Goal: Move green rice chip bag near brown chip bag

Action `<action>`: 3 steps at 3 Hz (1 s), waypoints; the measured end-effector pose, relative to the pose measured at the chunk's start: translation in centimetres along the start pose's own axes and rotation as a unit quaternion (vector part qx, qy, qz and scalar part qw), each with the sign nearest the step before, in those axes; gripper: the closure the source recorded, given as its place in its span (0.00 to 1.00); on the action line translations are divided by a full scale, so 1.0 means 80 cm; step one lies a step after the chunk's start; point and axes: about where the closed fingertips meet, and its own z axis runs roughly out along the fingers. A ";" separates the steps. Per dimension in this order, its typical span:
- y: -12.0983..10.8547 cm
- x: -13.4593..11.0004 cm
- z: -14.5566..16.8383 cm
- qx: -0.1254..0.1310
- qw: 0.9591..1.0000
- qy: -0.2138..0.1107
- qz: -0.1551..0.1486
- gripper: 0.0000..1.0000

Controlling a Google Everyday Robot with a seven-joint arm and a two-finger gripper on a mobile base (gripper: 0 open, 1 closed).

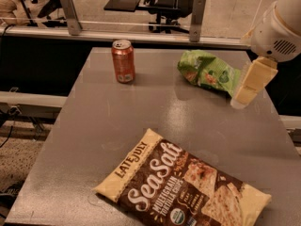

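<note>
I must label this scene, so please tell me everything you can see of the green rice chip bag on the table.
The green rice chip bag is small, bright green and crinkled, of glossy film as it looks, with reddish and dark-green pictures. It lies on the grey table, in its far right part. The gripper hangs by the bag's right end; whether they touch cannot be judged.

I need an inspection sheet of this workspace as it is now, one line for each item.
Surface: flat grey table.
Job's things: small crinkled green rice chip bag, far right; large flat brown chip bag, near edge; well apart.
Clutter: upright orange soda can, far left.
Grippers: cream gripper at the green bag's right end; contact unclear.
Cables: thin dark line on left floor, perhaps a cable.
Surroundings: metal rail behind table; black office chair beyond.
</note>
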 end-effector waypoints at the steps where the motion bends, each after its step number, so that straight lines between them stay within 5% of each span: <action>1: -0.049 -0.019 0.050 -0.008 0.999 -0.038 0.018 0.00; 3: -0.102 -0.030 0.115 -0.007 0.997 -0.056 0.047 0.00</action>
